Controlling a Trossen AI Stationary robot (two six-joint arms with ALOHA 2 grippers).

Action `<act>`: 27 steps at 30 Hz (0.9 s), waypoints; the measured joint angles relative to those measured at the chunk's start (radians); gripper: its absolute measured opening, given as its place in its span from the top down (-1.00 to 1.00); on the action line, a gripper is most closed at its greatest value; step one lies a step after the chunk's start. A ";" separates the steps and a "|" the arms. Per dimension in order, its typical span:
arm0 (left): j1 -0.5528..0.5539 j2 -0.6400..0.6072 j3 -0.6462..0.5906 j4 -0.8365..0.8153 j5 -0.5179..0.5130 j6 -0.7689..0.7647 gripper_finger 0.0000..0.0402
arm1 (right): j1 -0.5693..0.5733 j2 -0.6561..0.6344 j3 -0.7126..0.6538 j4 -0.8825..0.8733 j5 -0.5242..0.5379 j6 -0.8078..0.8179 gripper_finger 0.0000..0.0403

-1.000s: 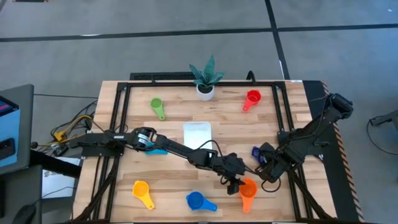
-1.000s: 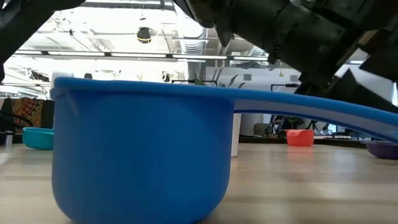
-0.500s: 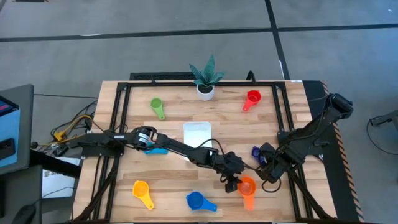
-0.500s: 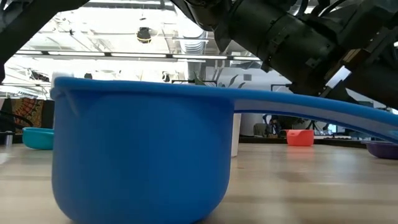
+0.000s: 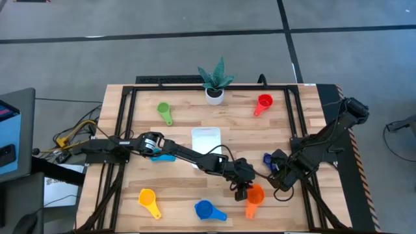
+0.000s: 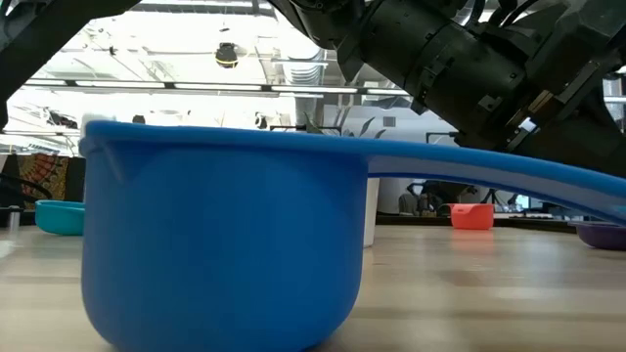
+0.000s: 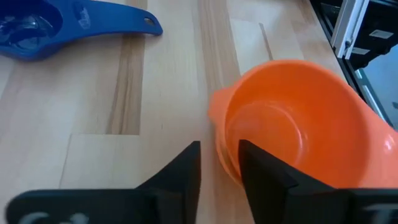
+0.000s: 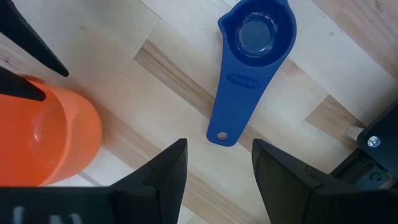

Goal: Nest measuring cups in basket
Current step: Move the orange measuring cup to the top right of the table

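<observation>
Measuring cups lie scattered all over the desk (image 5: pixel 130 123), and the biggest piece in play is the left arm, stretched right across from its own side toward the near right. Its left claw (image 7: pixel 219 163) is closing on the orange cup's rim: the wrist view shows one finger outside the wall and one just inside the bowl, jaws still closing and not yet pinching that thin wall between them. The cup's bowl sits directly ahead of the claw and its flat handle trails toward the near edge of the desk.

The right arm waits beside it, folded at the right side, with the right claw (image 8: pixel 214 165) spread wide and holding nothing. The navy cup (image 8: pixel 249 68) lies flat on the wood straight ahead of it, handle pointing back between the fingers.

Now the key line: the basket (image 5: pixel 206 140), that white tray, sits mid-desk, up and to the left of the orange cup, back along the left arm's own reach. So the left arm is the one placed to carry it.

Elsewhere, the blue cup (image 5: pixel 205 209) sits on the near edge, filling the low camera, and the yellow cup (image 5: pixel 149 199) is further left. The light blue cup (image 5: pixel 164 157) peeks out under the left arm. The green cup (image 5: pixel 164 111) and red cup (image 5: pixel 263 103) sit far back, either side of a small potted plant (image 5: pixel 214 84).
</observation>
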 joint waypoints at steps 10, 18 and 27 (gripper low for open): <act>0.000 0.000 0.000 -0.008 0.006 0.052 0.95 | 0.000 0.000 0.000 0.000 0.000 0.000 -0.02; 0.007 -0.001 0.000 -0.009 0.008 0.084 0.99 | 0.000 0.000 0.000 0.004 0.001 0.003 0.03; 0.084 -0.058 0.001 -0.145 0.060 0.114 1.00 | 0.028 0.000 0.000 0.003 0.071 0.062 0.13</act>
